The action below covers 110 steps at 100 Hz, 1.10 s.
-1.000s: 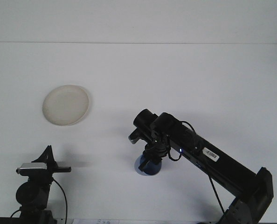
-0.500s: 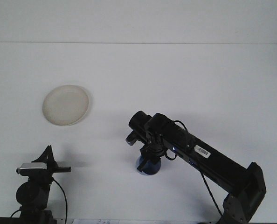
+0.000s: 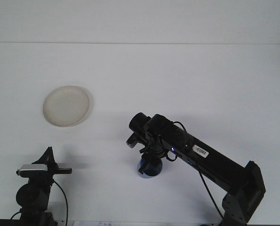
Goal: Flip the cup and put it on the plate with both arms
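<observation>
Two arms share the white table [image 3: 192,80], and only one is busy. The right arm [image 3: 210,162] reaches in from about four o'clock, its black body running diagonally up toward the middle of the picture, a white barcode label on its upper side. Its gripper [image 3: 149,157] points downward at the blue cup [image 3: 150,168], which is slightly below centre, toward six o'clock. The gripper's head covers the top of the cup, so only the lower blue body and its rounded base edge show. The fingers reach down onto the cup, but the dark wrist and cabling hide them, so I cannot tell whether they are clamped on the cup or merely set around it, nor whether the cup is lifted clear of the surface.

The plate [image 3: 66,105], a pale cream round dish, lies flat at about ten o'clock from the cup, well apart from it, with nothing on it.

The left arm [image 3: 34,195] sits low at seven o'clock, near the bottom edge. Its gripper [image 3: 60,170] is seen side-on, its triangular black fingers pointing toward twelve o'clock; from this angle I cannot tell if its fingers are apart or together. It is well apart from both cup and plate.
</observation>
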### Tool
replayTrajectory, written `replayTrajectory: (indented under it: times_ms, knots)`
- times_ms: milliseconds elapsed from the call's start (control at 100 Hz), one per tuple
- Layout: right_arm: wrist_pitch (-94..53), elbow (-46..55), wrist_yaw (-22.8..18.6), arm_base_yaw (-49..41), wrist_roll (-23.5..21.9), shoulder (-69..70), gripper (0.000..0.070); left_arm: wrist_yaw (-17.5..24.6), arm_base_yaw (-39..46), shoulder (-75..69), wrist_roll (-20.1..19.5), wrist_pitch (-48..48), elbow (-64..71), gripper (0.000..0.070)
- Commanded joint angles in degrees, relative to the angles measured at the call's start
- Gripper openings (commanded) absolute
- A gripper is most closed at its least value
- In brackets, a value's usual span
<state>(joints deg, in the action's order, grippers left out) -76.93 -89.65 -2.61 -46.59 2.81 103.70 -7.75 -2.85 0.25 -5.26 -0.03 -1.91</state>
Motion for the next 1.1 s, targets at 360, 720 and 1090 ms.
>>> replayTrajectory:
  times_ms: [360,720,1090]
  knots:
    - [-1.75,-1.51,-0.55,-0.72,0.55,0.09,0.0469,-0.20,0.00,-0.09,-0.68,0.57,1.11,0.0015]
    - [-1.36,-8.85,-0.20,-0.46,0.35,-8.90,0.0496,-0.20,0.00,-0.09,-0.68,0.57,1.11,0.0015]
    - [14.16,-1.29,10.27,1.01,-3.89,-38.71,0.0499,-0.20,0.00,-0.09,-0.70,0.57,1.11,0.0015]
